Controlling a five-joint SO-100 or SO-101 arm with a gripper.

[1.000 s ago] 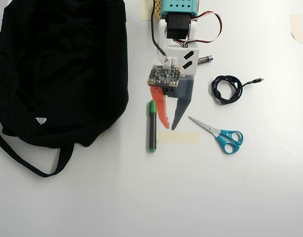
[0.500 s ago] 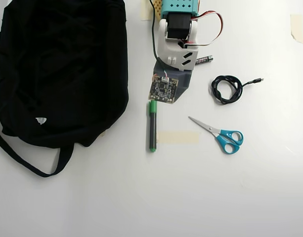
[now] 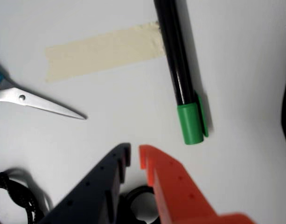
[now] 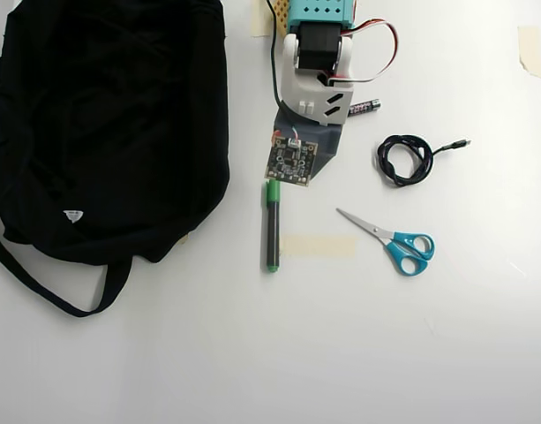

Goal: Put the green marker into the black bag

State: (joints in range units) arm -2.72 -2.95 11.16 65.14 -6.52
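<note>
In the overhead view, the black bag (image 4: 107, 132) slumps far left on the worktop (image 4: 252, 353), nothing visibly in it. The green marker (image 4: 272, 225) lies just right of it, long axis running near-to-far. In the wrist view my claw (image 3: 134, 156) is nearly pressed together, empty, tips just short of the marker's green cap (image 3: 191, 122), slightly left of it.

Green marker (image 4: 271, 226): black barrel, green cap, flat on table, just right of black bag (image 4: 102, 124), which lies slumped w/ straps trailing.
</note>
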